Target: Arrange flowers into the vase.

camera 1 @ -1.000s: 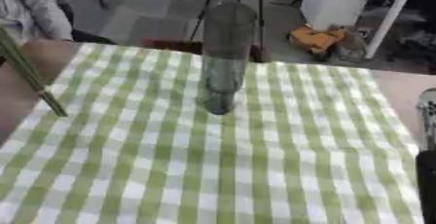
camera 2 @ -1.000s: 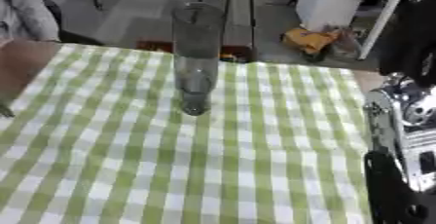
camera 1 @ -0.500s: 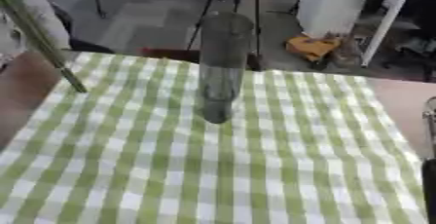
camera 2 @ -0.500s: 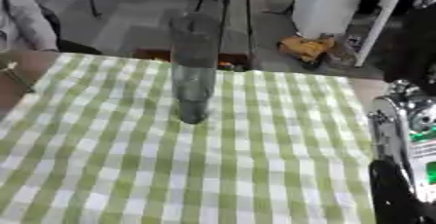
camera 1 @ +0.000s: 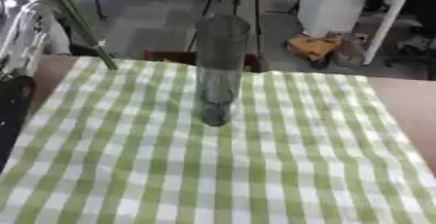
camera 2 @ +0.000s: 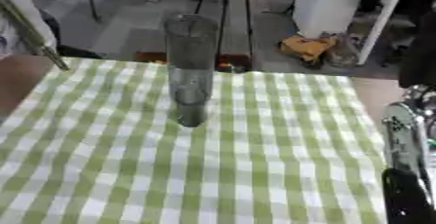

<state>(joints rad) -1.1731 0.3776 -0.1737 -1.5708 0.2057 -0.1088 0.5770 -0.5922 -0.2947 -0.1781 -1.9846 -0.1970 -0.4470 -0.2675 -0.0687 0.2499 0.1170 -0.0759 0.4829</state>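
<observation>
A tall clear glass vase (camera 1: 218,69) stands upright on the green-and-white checked cloth (camera 1: 255,169) that covers the surface, nearer the far edge than the near one and a little left of the middle. Green flower stems (camera 1: 75,21) slant down over the far left corner, their lower ends well above the cloth and well apart from the vase. The left arm (camera 1: 19,47), silver and black, shows along the left edge; its robot hand is out of sight. The right arm (camera 2: 408,159) rises at the near right corner, and I cannot tell whether that robot hand is open or closed.
</observation>
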